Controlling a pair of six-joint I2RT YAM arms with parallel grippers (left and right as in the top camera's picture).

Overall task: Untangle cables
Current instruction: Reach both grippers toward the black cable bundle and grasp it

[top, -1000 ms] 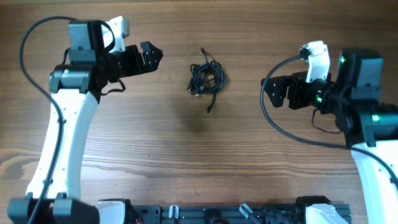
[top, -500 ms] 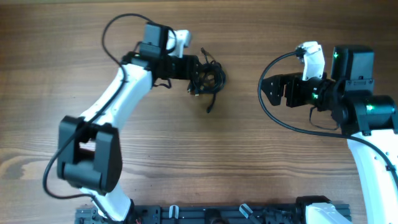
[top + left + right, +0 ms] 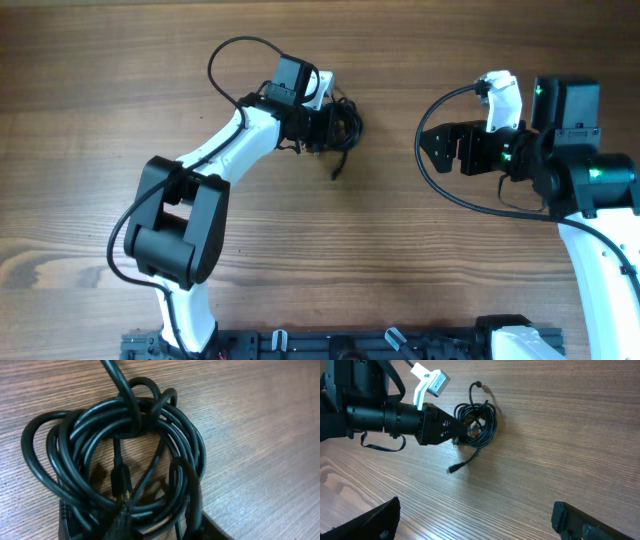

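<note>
The cables (image 3: 343,124) lie as one tangled black coil on the wooden table (image 3: 300,250), back centre. One loose end with a plug (image 3: 337,177) trails toward the front. My left gripper (image 3: 322,128) has reached in from the left, and its fingers press on the near side of the coil. In the left wrist view the cables (image 3: 115,460) fill the frame, with the left gripper (image 3: 135,527) closing around several strands at the bottom edge. My right gripper (image 3: 428,148) hangs wide open and empty to the right of the coil. The right wrist view shows the cables (image 3: 477,417) and left gripper (image 3: 455,430) beyond the right gripper (image 3: 475,520).
A black rail (image 3: 340,345) with the arm bases runs along the table's front edge. The left arm's own thick black wire (image 3: 225,60) loops over the table behind that arm. The right arm's thick wire (image 3: 440,195) curves between the right gripper and the coil.
The left arm swung right from the table's left side to the coil, and its jaws narrowed onto the strands. The right arm has barely moved.
</note>
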